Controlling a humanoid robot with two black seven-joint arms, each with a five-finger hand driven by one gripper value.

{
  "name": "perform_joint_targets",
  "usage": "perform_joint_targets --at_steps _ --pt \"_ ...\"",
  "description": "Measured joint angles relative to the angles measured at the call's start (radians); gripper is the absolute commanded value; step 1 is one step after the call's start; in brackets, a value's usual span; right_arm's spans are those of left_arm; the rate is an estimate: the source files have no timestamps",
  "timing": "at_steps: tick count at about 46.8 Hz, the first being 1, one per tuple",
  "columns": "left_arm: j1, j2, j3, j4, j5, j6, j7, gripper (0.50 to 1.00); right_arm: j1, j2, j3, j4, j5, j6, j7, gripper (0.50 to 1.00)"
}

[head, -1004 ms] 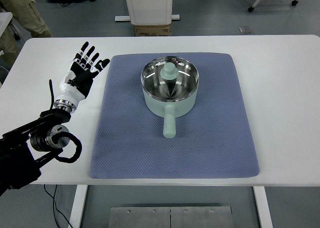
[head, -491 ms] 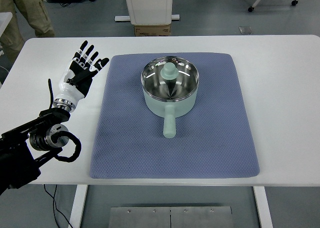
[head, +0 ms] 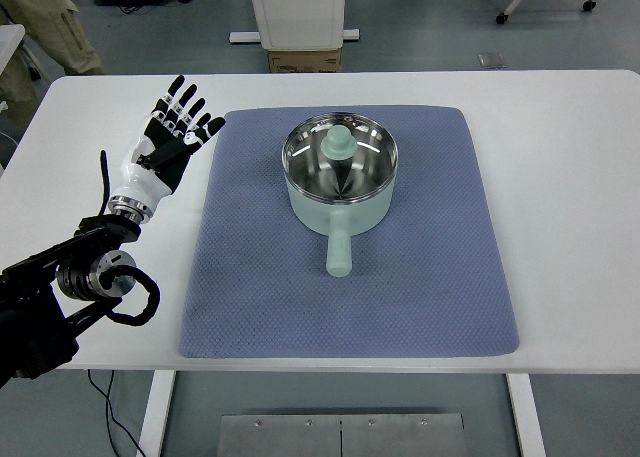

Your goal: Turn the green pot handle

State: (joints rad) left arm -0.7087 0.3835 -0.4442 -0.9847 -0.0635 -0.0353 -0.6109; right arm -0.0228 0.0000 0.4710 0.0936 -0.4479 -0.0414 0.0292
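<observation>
**Handle untouched, left hand on approach**

Nothing turned yet: pale green pot with shiny steel inside [head: 340, 177] sitting mid-way across the blue-grey quilted mat [head: 250, 277], slightly toward its far half, on the white table [head: 560, 177]. Short rounded green handle [head: 339, 249] pointing straight toward the near edge. Lid's green knob [head: 341, 143] visible inside the bowl, apparently resting right side up.

Black-and-white left hand [head: 172, 139] over bare tabletop just off the mat's left far corner, well apart from the pot, fingers [head: 186, 93] spread and extended, holding nothing. Right hand out of view.

Judged barely begun: reach, grasp of the handle and the rotation itself all left to do.

Against half a second ago: hand shifted slightly rightward and farther out, fingertips now nearer the mat's edge. Pot and handle unmoved. Person's trouser leg [head: 45, 22] at top left shifted too.
</observation>
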Motion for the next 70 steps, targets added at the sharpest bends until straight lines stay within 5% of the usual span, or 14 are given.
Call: perform_joint_targets --at_steps 23,43,70 --pt "0.004 0.017 -0.041 -0.002 0.026 -0.040 0.000 1.000 0.000 0.000 -0.001 0.000 0.000 0.000 0.000 1.000" --pt "0.002 0.044 -0.184 -0.016 0.379 -0.076 0.000 1.000 0.000 0.000 0.001 0.000 0.000 0.000 0.000 1.000" --pt "-0.011 0.069 -0.197 -0.192 0.510 -0.110 0.000 1.000 0.000 0.000 0.001 0.000 0.000 0.000 0.000 1.000"
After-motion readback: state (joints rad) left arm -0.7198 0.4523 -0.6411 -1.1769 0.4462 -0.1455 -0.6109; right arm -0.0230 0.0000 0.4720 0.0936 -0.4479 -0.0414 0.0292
